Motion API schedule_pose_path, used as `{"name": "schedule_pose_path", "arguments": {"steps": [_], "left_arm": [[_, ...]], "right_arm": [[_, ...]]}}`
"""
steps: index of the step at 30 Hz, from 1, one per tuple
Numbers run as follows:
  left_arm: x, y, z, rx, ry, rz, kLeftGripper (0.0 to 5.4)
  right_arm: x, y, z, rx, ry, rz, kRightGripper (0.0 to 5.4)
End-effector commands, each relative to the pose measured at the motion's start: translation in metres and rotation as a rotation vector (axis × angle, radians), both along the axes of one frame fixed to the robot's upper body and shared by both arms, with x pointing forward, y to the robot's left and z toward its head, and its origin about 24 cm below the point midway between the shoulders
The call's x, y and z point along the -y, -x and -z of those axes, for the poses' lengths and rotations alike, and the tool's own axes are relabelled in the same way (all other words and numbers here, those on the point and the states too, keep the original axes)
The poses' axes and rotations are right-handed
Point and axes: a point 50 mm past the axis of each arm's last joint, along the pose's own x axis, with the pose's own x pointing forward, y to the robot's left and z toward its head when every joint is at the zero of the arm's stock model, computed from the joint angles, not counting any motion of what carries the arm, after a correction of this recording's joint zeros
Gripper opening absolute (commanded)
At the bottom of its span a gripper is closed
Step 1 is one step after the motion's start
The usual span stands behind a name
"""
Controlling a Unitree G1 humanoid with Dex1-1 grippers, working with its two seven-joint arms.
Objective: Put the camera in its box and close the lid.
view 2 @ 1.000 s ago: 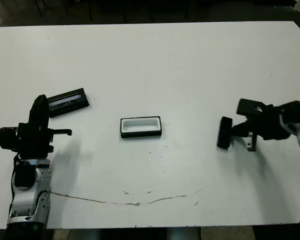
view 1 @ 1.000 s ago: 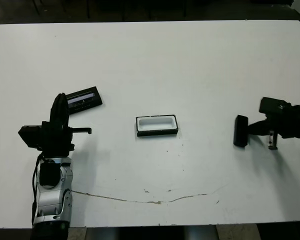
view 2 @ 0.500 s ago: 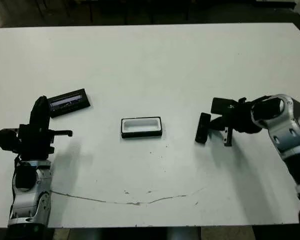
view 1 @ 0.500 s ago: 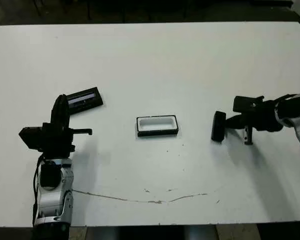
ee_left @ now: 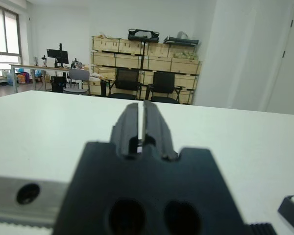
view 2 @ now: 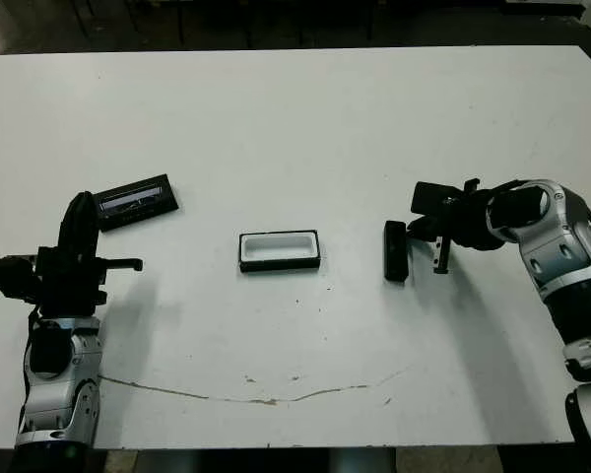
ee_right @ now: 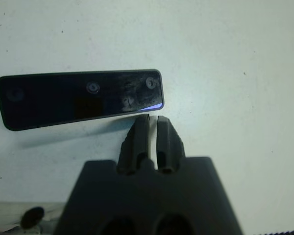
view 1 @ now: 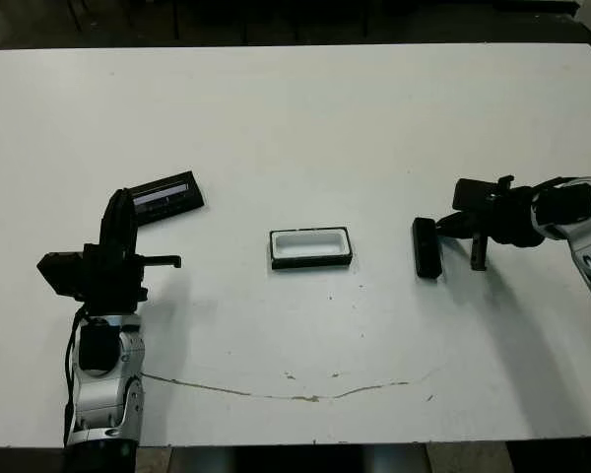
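Two grippers are over the white table (view 1: 305,118), and both have their fingers pressed nearly together with nothing between them. The right gripper (ee_right: 152,128) points its closed tips at the long edge of the camera (ee_right: 81,99), which lies flat on the table just beyond those tips, close to one end of the bar; whether the tips touch it I cannot tell. Seen from the head, the camera (view 1: 426,247) lies just inward of the right gripper (view 1: 451,223), toward the table's middle. Further on past the camera from that gripper sits the box (view 1: 310,247), open, its white lining showing, apart from the camera. The left gripper (ee_left: 141,122) is raised, its narrow fingers (ee_left: 130,121) pointing away over the table. Just past its tip lies the lid (view 1: 164,196), pale strip up, well apart from the box.
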Motion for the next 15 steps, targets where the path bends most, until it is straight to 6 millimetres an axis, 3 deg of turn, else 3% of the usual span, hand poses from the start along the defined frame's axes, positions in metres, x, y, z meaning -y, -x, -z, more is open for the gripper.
{"name": "schedule_pose_path", "arguments": {"steps": [1, 15], "left_arm": [[0.001, 0.002, 0.005, -0.035, 0.003, -0.007, 0.01], [0.001, 0.001, 0.005, -0.028, 0.000, 0.000, 0.01]], "right_arm": [[-0.002, 0.015, 0.041, -0.160, 0.019, -0.008, 0.00], [-0.033, 0.010, 0.035, -0.154, -0.048, -0.085, 0.00]]}}
